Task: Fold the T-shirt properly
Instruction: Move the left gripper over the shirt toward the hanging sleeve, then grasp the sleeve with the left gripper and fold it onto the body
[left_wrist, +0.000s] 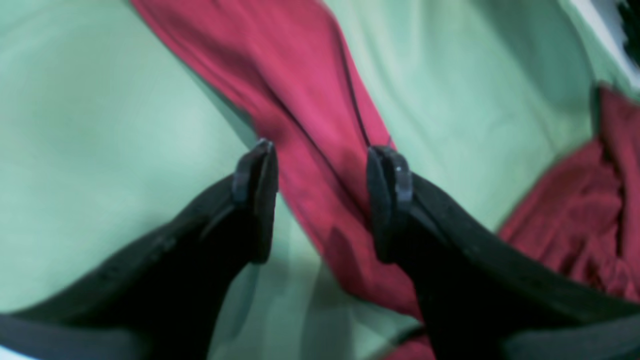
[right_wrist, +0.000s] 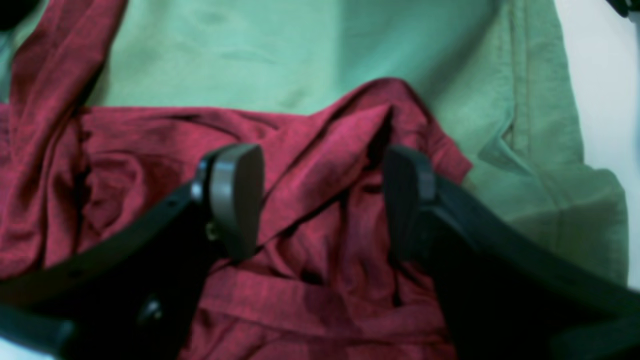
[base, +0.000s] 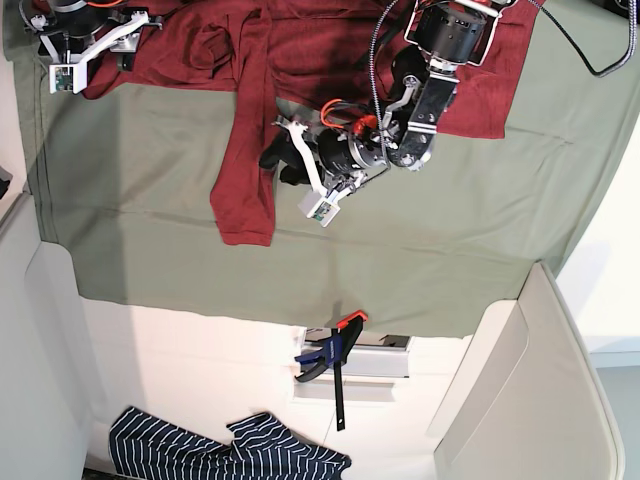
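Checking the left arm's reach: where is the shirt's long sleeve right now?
In the base view the sleeve hangs down from the T-shirt across the green cloth, just left of the open left gripper.

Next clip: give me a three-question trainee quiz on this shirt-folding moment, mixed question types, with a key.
1. True or false: the left gripper is clamped shut on the sleeve of the T-shirt.
2. Multiple choice: the right gripper hangs over A) bare green cloth, B) bunched red fabric, C) the striped garment.
3. Fill in: in the base view, the blue clamp with the orange handle sits at the cloth's ____ edge.

Key:
1. False. Its jaws stand apart, with the sleeve running between them.
2. B.
3. Lower.
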